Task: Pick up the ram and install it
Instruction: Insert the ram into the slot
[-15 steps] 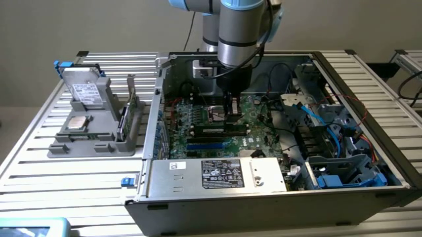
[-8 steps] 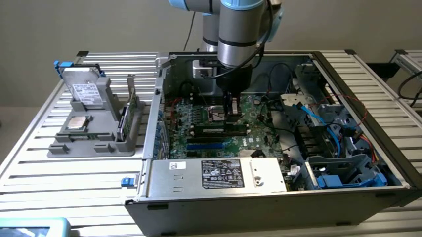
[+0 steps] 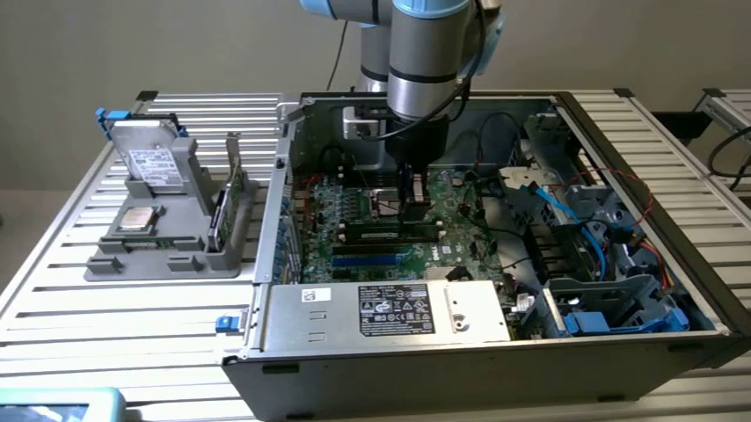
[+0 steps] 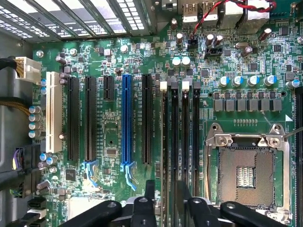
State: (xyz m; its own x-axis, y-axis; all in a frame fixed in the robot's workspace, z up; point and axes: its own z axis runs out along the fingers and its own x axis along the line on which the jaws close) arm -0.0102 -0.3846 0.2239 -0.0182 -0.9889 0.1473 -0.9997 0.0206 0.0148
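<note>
At the exterior view's left, a grey plastic parts tray [image 3: 176,255] is seen on the slatted aluminium table [image 3: 70,308], with an upright green card with a metal bracket [image 3: 238,189] standing in it. Further right, inside the open dark metal computer case [image 3: 470,378], the black two-finger gripper [image 3: 413,214] is held low over the green motherboard [image 3: 352,211].

The ram [image 3: 382,233], a slim green stick with dark chips, appears to stand on edge in a slot just beside the gripper, well apart from the tray. The pick-up is therefore judged done and the insertion made or nearly made. Whether the stick is pressed fully home and latched cannot be made out.

In the wrist view the fingers [image 4: 149,191] are spread apart on either side of the long black memory slots [image 4: 174,127], and nothing is seen clamped between them. From above, the stick cannot be told from the slots, whose near ends are cut off behind the gripper body.

At the exterior view's right, much of the case interior is covered by a tangle of blue and black cables [image 3: 561,220].
</note>
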